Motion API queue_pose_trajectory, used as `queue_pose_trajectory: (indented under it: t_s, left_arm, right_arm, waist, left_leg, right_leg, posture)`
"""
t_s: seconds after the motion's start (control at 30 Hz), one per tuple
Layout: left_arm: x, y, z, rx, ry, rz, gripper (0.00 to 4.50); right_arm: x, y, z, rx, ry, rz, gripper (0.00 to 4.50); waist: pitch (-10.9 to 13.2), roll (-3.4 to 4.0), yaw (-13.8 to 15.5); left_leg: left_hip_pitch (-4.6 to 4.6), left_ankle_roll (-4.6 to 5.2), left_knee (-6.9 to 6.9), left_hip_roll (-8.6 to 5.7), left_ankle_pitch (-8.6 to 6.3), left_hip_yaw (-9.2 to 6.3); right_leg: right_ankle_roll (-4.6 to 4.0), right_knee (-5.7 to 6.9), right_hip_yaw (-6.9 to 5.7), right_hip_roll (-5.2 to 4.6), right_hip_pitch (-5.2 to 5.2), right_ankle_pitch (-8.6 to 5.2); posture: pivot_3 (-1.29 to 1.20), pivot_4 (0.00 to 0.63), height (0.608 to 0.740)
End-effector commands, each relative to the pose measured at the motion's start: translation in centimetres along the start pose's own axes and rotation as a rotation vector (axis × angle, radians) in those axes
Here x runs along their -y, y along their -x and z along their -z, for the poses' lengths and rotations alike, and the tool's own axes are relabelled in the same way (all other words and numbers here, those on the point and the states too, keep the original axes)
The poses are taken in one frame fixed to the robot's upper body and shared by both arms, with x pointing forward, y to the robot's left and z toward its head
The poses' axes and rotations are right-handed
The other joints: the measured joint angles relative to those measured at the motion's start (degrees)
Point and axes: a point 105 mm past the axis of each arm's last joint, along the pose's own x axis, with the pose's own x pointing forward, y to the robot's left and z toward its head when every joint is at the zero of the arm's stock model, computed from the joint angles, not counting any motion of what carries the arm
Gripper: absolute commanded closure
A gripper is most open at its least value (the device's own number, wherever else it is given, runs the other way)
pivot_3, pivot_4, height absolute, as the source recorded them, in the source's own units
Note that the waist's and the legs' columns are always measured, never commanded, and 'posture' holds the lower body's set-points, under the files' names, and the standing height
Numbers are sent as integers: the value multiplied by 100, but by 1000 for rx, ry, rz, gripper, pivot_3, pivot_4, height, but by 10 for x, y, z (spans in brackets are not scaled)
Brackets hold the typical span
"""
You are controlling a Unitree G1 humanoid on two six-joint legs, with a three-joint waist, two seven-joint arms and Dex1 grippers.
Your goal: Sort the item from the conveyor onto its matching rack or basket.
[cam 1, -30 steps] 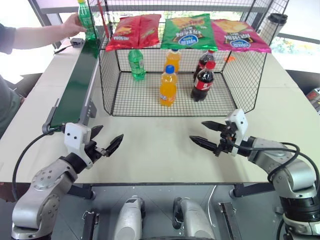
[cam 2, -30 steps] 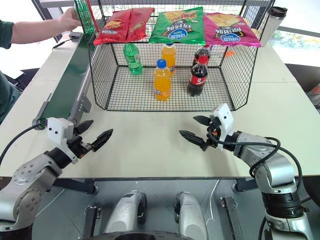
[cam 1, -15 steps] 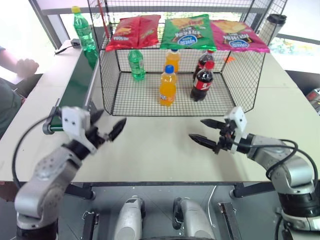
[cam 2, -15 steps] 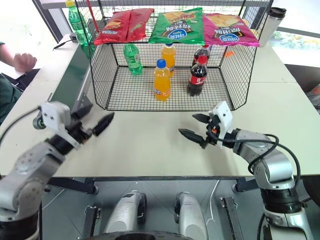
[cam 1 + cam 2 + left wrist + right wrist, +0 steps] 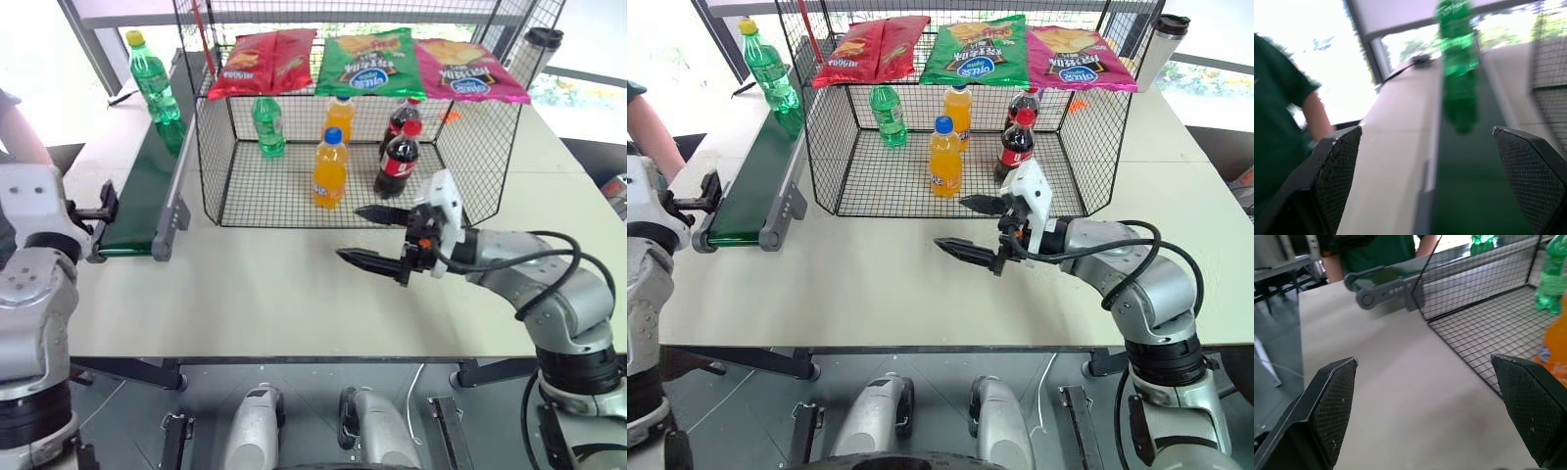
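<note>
Clear green yellow-capped plastic soda bottle (image 5: pixel 152 81) upright on far belt, straight beyond nearer left gripper (image 5: pixel 1432 181), jaws apart; right gripper (image 5: pixel 374 238) likewise agape.

We see the green soda bottle (image 5: pixel 152 77) standing free on the conveyor (image 5: pixel 147 171) now — the person's hand that held it at the far end is gone from it, and the bottle sits a little nearer along the belt. The person's arm (image 5: pixel 654 132) is pulled back to the table's left edge. The left gripper (image 5: pixel 1435 181) is off the tabletop and lifted out to the left, beside the belt's roller end, its jaws wide apart and aimed along the belt at the bottle. The right gripper (image 5: pixel 377 237) is up and further left — now in front of the wire basket (image 5: pixel 470 166), jaws still spread.
</note>
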Motion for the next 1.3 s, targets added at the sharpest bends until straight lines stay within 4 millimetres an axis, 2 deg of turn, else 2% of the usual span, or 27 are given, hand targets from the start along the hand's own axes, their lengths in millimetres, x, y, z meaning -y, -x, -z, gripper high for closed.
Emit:
queue_pose_trajectory:
  t_s: [0.03, 0.27, 0.57, 0.83, 1.17, 1.27, 1.3]
  left_arm:
    - [5, -5, -15, 91, 17, 3, 14]
    - [28, -15, -15, 113, 73, 165, 14]
    - [27, -30, -23, 137, 28, 167, 14]
    - [29, -33, -24, 141, 32, 182, 14]
    - [36, -40, -25, 143, 25, 203, 14]
    - [37, -40, -24, 143, 21, 199, 818]
    - [37, -40, -24, 145, 17, 197, 1338]
  right_arm:
    - [-2, -2, 4, 3, 12, -6, 0]
    - [-3, 0, 6, 4, 6, -6, 0]
    - [-5, -1, -1, 20, 17, 4, 0]
    - [-10, 3, -18, 124, -8, -2, 0]
    - [-8, 6, -13, 110, -11, 18, 0]
    - [-7, 7, -10, 102, -14, 28, 0]
    - [-7, 7, -9, 100, -15, 31, 0]
  waist:
    - [1, -1, -10]
    - [1, -1, -26]
    - [1, -2, -13]
    - [1, -2, -17]
    - [1, -2, -16]
    - [1, -2, -15]
    - [1, -2, -9]
  left_leg:
    - [-1, 0, 0, 0, 0, 0]
    - [-1, 0, 0, 2, 0, 3]
    - [-2, 0, 0, 3, 1, 3]
    - [-2, 1, 0, 3, 1, 4]
    - [-2, 1, 0, 3, 1, 4]
    - [-2, 1, 0, 3, 1, 4]
    - [-2, 1, 0, 3, 1, 4]
  right_leg:
    - [0, 1, 0, 0, -1, 0]
    - [-20, 4, 0, 3, -5, 14]
    - [-19, 6, 0, 4, -7, 13]
    - [-19, 6, 0, 4, -8, 15]
    - [-19, 6, 0, 4, -7, 15]
    - [-17, 7, 0, 4, -7, 16]
    - [-18, 7, 0, 4, -7, 16]
  posture:
    - [0, 150, 740]
    - [0, 150, 740]
    - [0, 150, 740]
    - [0, 150, 740]
    - [0, 150, 740]
    - [0, 150, 740]
    - [0, 150, 740]
